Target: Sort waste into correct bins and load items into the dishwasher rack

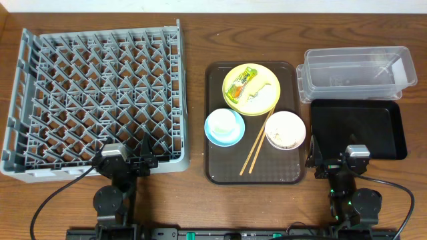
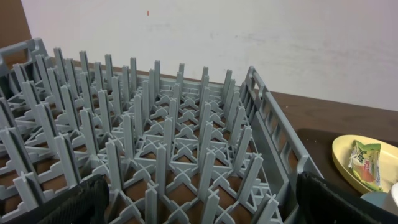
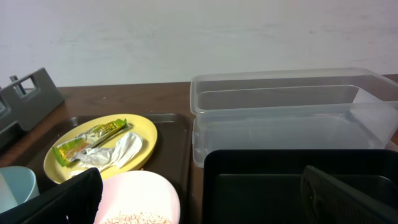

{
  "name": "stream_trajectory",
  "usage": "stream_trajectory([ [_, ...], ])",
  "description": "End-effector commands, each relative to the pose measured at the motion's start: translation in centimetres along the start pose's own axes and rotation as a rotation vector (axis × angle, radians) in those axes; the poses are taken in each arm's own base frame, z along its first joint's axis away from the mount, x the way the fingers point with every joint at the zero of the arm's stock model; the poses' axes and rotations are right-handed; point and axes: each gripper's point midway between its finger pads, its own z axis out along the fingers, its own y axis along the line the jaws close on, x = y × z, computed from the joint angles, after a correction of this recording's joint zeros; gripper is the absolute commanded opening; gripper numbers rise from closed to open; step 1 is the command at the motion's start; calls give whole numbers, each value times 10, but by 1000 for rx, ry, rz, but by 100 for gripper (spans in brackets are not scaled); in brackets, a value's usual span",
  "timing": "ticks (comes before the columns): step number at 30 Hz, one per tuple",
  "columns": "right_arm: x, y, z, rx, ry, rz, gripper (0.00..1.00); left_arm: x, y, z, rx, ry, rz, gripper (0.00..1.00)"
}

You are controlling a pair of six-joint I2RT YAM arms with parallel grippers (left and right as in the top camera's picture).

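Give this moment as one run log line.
left gripper: open, by empty rack | right gripper: open, by black tray | wrapper: on plate

Rack (image 1: pixel 93 100): grey matt moulded plastic. Tub (image 1: pixel 357 70): clear glossy plastic. Black tray (image 1: pixel 360 130): smooth matt plastic. Wrapper (image 1: pixel 240 83): shiny plastic film. Tissue (image 3: pixel 124 149): soft crumpled paper. Chopsticks (image 1: pixel 255 148): bare wood. Surface (image 1: pixel 200 33): brown wood grain.

Brown wooden table (image 1: pixel 193 40) — grey dishwasher rack (image 1: pixel 93 100) at left, brown serving tray (image 1: pixel 220 167) mid, clear tub (image 1: pixel 357 73) behind black tray (image 1: pixel 360 130) at right
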Motion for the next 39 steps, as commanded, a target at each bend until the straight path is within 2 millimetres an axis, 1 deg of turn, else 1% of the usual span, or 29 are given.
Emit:
stream_trajectory([
  [1, 1, 1, 0, -5, 2, -3, 99, 18, -5, 1, 24, 58, 17, 97],
  [34, 1, 3, 0, -13, 3, -2, 99, 18, -5, 1, 24, 58, 17, 97],
  [39, 1, 3, 0, -12, 3, 25, 99, 18, -5, 1, 24, 58, 17, 97],
])
